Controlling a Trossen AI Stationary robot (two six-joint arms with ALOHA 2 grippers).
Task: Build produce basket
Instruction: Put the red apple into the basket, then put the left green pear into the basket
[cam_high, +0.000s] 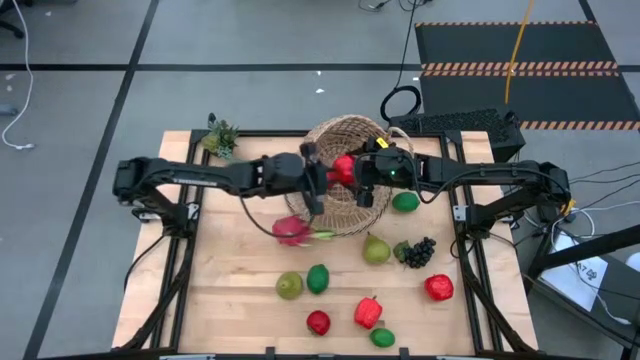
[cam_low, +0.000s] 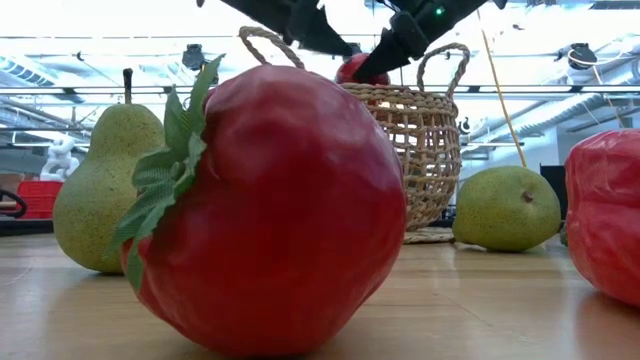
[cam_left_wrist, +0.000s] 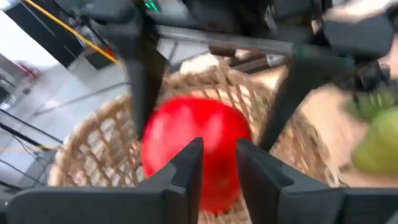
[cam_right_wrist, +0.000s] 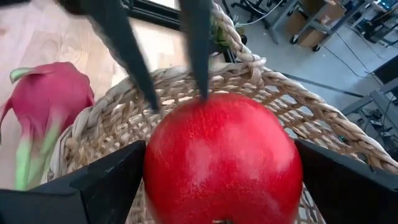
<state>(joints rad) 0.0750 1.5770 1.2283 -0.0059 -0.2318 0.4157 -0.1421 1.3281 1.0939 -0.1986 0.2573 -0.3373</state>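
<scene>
Between the right gripper's (cam_right_wrist: 217, 180) wide fingers sits a smooth, slippery red apple (cam_right_wrist: 222, 158) over the woven wicker basket (cam_right_wrist: 93, 130); left gripper (cam_left_wrist: 217, 163) nearly closed, empty.

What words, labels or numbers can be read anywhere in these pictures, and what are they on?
None can be read.
White sheet of paper on the floor right of the table: dark marks on it, too small to read.
Basket, fruit and both arms: no lettering shows.
</scene>
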